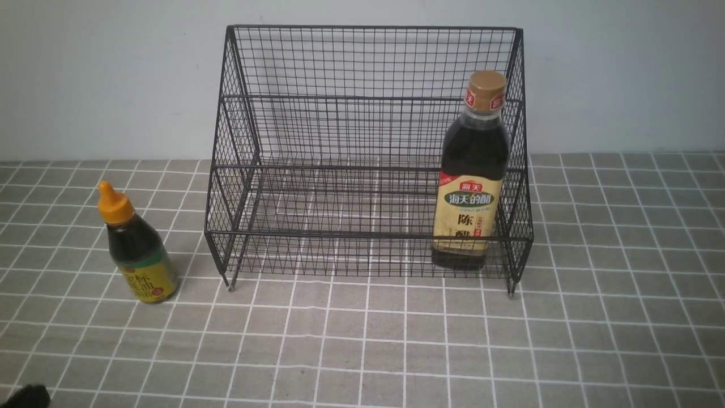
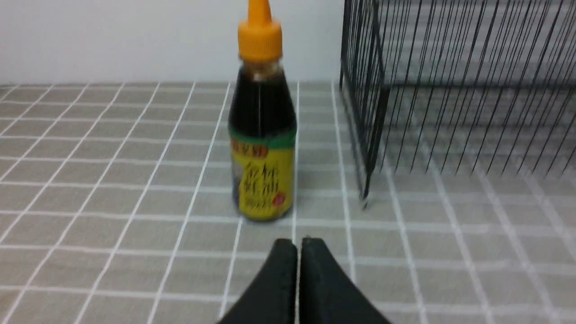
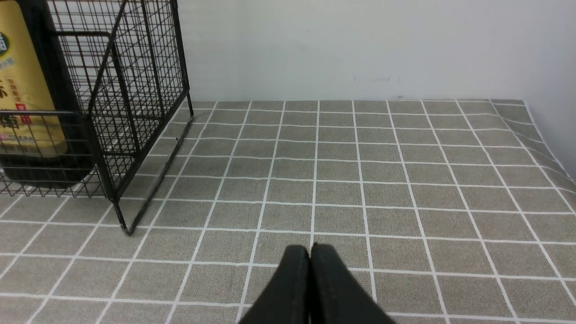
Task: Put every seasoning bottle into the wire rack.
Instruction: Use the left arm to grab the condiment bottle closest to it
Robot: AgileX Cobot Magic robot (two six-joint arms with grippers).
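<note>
The black wire rack stands at the back middle of the table. A tall seasoning bottle with a tan cap and beige label stands upright inside the rack's lowest tier at the right end; its lower body shows through the mesh in the right wrist view. A short seasoning bottle with an orange pointed cap stands on the cloth left of the rack, outside it. My left gripper is shut and empty, a little short of that short bottle. My right gripper is shut and empty, over bare cloth right of the rack.
A grey checked tablecloth covers the table, with a pale wall behind. The cloth's right edge drops off in the right wrist view. A dark bit of my left arm shows at the front view's lower left corner.
</note>
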